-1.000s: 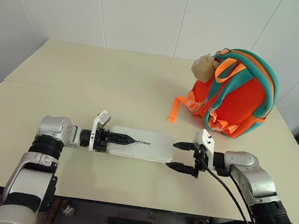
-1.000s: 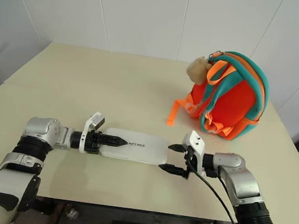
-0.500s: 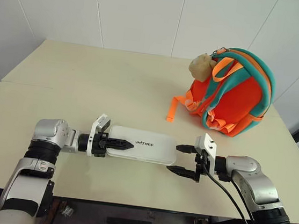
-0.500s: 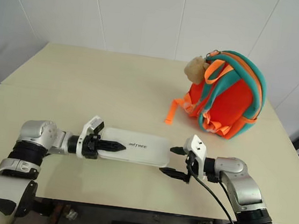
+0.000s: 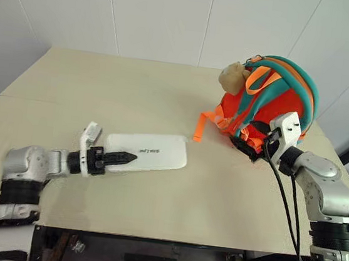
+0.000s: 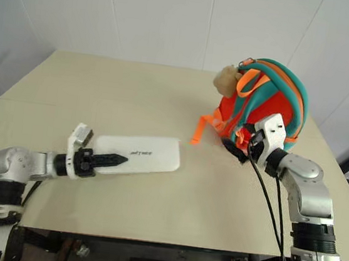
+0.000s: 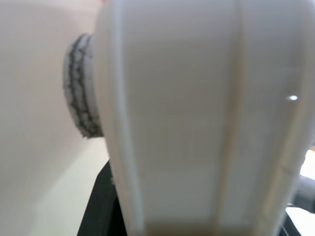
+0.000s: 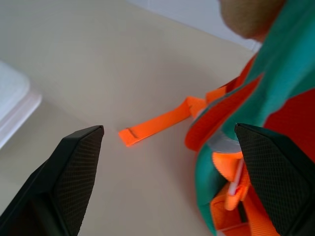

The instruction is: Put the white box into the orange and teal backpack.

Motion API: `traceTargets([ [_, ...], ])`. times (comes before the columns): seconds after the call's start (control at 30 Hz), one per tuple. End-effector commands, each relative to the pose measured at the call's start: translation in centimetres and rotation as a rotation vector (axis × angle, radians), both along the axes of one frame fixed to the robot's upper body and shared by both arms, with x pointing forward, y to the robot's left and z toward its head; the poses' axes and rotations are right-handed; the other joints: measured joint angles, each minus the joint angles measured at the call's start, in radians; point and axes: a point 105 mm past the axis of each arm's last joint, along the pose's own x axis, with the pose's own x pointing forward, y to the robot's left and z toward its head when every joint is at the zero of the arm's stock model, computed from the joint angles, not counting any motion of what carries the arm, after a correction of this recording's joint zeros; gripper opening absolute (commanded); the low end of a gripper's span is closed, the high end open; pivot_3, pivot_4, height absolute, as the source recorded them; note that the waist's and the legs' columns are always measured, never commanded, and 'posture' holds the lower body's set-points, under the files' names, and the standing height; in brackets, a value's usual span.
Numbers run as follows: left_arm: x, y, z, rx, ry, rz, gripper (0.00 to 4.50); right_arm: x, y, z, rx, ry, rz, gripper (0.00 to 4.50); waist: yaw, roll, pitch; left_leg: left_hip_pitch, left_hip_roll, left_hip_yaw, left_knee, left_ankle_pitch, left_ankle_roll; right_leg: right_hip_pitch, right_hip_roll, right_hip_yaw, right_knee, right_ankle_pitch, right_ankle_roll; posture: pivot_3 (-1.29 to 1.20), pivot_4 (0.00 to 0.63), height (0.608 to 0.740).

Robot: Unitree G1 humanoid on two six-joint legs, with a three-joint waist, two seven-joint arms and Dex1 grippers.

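The white box is flat, with small dark lettering on top, and lies over the table's front left part. My left gripper is shut on its left end, one black finger across the top. In the left wrist view the white box sits close against a ribbed finger pad. The orange and teal backpack stands upright at the back right, with a beige plush charm at its top. My right gripper is open and empty, right at the backpack's lower front.
An orange webbing strap trails from the backpack onto the beige table, between the box and the backpack. White walls close in behind the table and on the right. A black cable hangs from my right wrist.
My left gripper has carried the box to the left, turning its free end toward the backpack. My right gripper has left the box's right end and risen to the backpack's base.
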Motion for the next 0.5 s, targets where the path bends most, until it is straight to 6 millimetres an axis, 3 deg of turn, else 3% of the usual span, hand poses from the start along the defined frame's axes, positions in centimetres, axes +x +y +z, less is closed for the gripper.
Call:
traceTargets([
  [0.03,-1.0,0.1,0.7,0.026,-0.078,-0.017,1.33,1.1,-0.4,2.4,0.041,-0.067,-0.101,4.5,-0.004,0.0,0.0,0.0,0.0,0.0,0.0,0.0,0.0,0.0,0.0,0.0,0.0,0.0,0.0,0.0,0.15,0.74],
  [0.4,-1.5,-0.7,1.0,-0.013,-0.148,0.04,1.33,6.9,3.1,4.1,0.179,-0.116,-0.173,4.5,-0.017,0.0,0.0,0.0,0.0,0.0,-0.001,0.0,0.0,0.0,0.0,0.0,0.0,0.0,0.0,0.0,0.15,0.74],
  [0.5,-1.6,-0.7,1.0,-0.025,-0.169,0.064,1.33,7.8,3.2,4.2,0.184,-0.153,-0.186,3.94,-0.026,0.0,0.0,0.0,0.0,0.0,-0.004,0.001,-0.001,-0.001,0.0,0.0,-0.001,0.0,0.0,0.0,0.15,0.74],
])
